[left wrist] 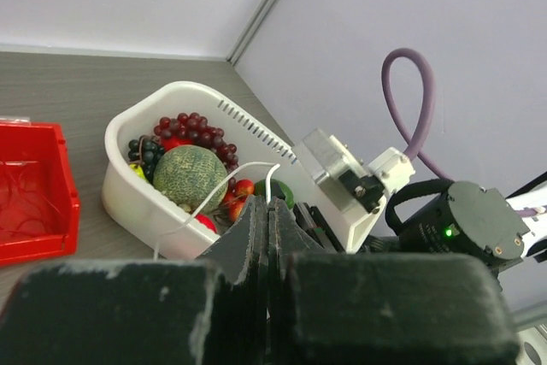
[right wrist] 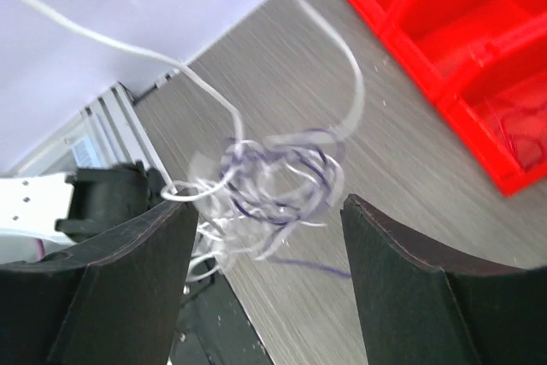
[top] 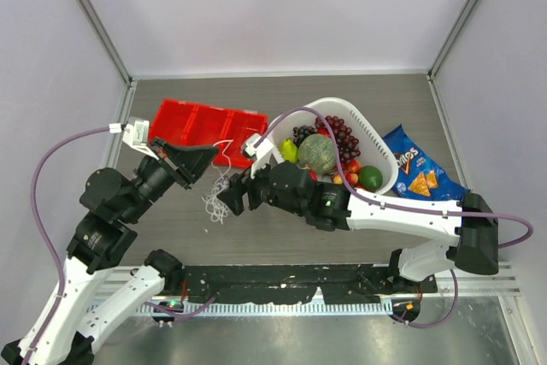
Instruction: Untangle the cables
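Note:
The cables (top: 214, 201) are a small loose tangle of white and purplish strands hanging well above the table, left of centre. A white strand (top: 224, 150) runs up from it to my left gripper (top: 205, 156), which is shut on it. In the left wrist view that white strand (left wrist: 195, 208) comes out of the closed left gripper (left wrist: 270, 204) at the tips. My right gripper (top: 229, 199) is right beside the tangle. In the right wrist view the blurred tangle (right wrist: 275, 184) hangs between the spread fingers of the right gripper (right wrist: 267, 207), touching neither.
A red divided bin (top: 205, 126) sits behind the tangle, with thin coils in a compartment (right wrist: 515, 130). To the right a white basket (top: 380, 138) holds fruit, and a blue chip bag (top: 419, 173) lies beyond it. The metal rail (top: 342, 284) runs along the near edge.

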